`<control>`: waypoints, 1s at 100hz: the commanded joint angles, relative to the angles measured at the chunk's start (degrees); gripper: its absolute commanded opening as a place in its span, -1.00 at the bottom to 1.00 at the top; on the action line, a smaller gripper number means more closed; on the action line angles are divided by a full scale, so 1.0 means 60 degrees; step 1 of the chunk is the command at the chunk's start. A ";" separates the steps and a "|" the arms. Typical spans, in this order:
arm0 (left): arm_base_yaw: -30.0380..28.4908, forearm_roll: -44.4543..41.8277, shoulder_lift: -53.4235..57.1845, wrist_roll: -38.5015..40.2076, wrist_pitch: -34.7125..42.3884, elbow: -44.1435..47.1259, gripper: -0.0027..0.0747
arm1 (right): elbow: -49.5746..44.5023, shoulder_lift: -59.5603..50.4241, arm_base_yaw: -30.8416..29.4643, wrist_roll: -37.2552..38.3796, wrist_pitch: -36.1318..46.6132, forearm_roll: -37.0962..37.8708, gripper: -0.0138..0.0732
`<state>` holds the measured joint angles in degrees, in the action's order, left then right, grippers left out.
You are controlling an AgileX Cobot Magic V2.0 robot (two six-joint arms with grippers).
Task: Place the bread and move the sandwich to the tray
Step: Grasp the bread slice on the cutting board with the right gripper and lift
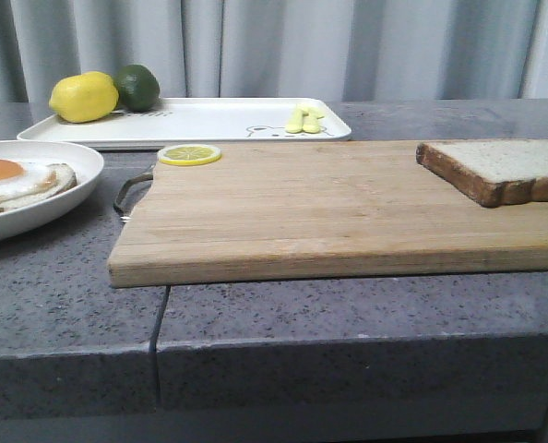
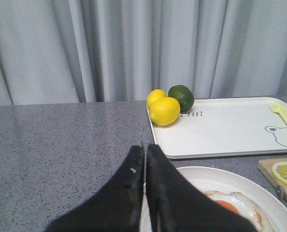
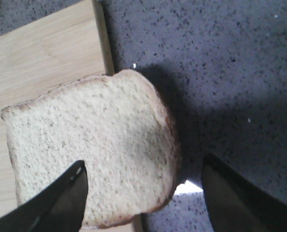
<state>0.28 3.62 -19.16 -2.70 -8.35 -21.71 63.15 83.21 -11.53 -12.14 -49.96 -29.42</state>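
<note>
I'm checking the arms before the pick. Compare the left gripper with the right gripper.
The left gripper is shut, fingers pressed together; the right gripper is open, fingers wide apart. The left gripper hangs over the plate with the fried egg; the right gripper hangs over the bread at the cutting board's edge. Both have black fingers and hold nothing.

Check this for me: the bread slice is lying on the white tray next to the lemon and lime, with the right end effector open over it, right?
Not quite. The bread lies on the wooden cutting board, as the front view shows, not on the tray with the lemon and lime. The right end effector is open over it.
</note>
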 commanded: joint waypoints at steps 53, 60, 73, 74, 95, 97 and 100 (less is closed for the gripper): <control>-0.0018 0.0083 -0.0160 0.0077 0.1391 -0.0360 -0.98 | 0.1553 0.1929 -0.0137 -0.1289 -0.1109 -0.1293 0.48; -0.0018 0.0083 -0.0160 0.0077 0.1391 -0.0360 -0.98 | 0.1560 0.2009 -0.0140 -0.1320 -0.1192 -0.1333 0.47; -0.0018 0.0083 -0.0160 0.0077 0.1391 -0.0360 -0.98 | 0.1560 0.2042 -0.0162 -0.1348 -0.1307 -0.1342 0.15; -0.0018 0.0083 -0.0160 0.0077 0.1391 -0.0360 -0.98 | 0.1560 0.2041 -0.0178 -0.1348 -0.1307 -0.1342 0.09; -0.0018 0.0083 -0.0160 0.0077 0.1391 -0.0360 -0.98 | 0.1560 0.2066 -0.0634 -0.1348 -0.1957 -0.1362 -0.82; -0.0018 0.0083 -0.0160 0.0077 0.1391 -0.0360 -0.98 | 0.1560 0.2066 -0.0706 -0.1348 -0.2006 -0.1405 -0.82; -0.0018 0.0083 -0.0160 0.0077 0.1391 -0.0360 -0.98 | 0.1560 0.2066 -0.0801 -0.1348 -0.2066 -0.1478 -0.82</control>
<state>0.28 3.62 -19.16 -2.70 -4.88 -21.71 71.03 97.54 -14.69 -19.41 -60.07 -37.19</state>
